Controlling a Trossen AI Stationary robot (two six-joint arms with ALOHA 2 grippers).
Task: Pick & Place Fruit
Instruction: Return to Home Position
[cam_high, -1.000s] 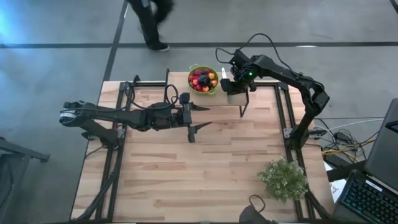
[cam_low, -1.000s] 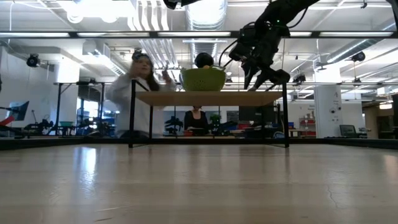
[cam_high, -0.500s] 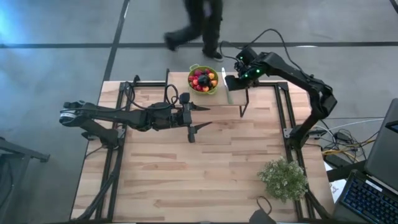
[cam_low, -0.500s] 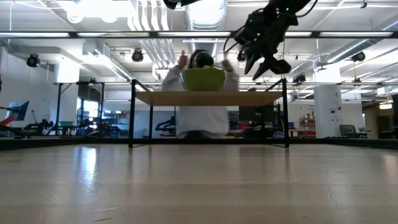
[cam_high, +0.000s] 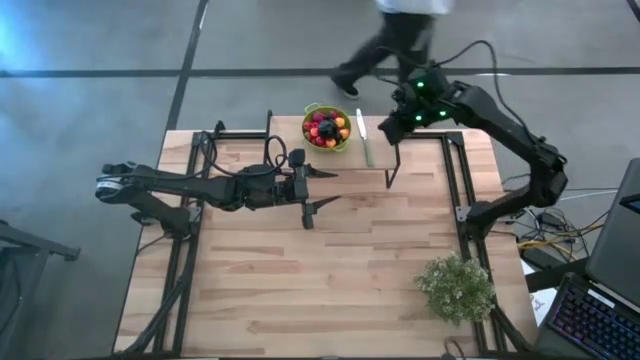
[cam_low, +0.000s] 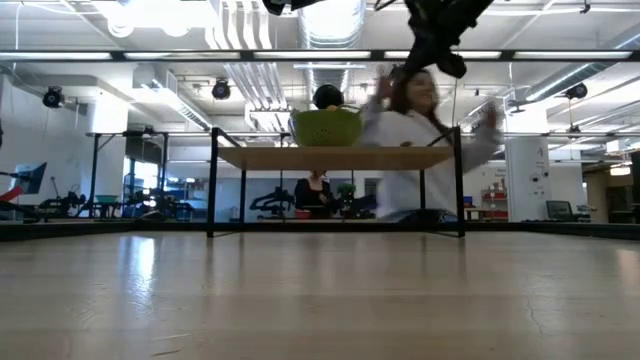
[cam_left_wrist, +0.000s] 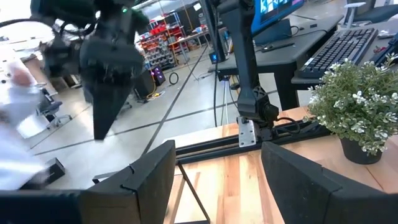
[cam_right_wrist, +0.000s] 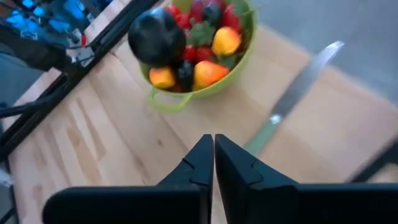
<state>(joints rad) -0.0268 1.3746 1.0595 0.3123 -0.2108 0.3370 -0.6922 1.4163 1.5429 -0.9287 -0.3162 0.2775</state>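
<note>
Pale wooden table (cam_high: 330, 260) seen from above, with a small raised shelf (cam_low: 335, 157) along its far edge and a grey workshop floor beyond. On the shelf stands a green colander (cam_high: 346, 140) heaped with the fruit (cam_high: 326, 127): mostly red berries, a few orange and yellow pieces, some dark ones, and one bigger dark round fruit (cam_right_wrist: 156, 37) on top at the rim. The heap is round like its bowl, so it has no clear long axis and points no particular way. Just beside the colander, apart from it, lies a slim green-handled knife (cam_high: 364, 138), its length running from the far edge toward the near one, blade at the far end. The right gripper (cam_right_wrist: 212, 144) hangs in the air above the shelf, on the far side of the knife from the colander, so the fruit sits below it and off toward the left arm's side; its two dark fingers are pressed together and carry nothing. The left gripper (cam_high: 330, 186) hovers over the middle of the table, fingers spread wide and empty, pointing across toward the right arm (the colander lies farther back than its tips). A bushy pale-green plant (cam_high: 456, 287) stands at the near right corner. A blurred person (cam_low: 420, 150) is behind the shelf.
</note>
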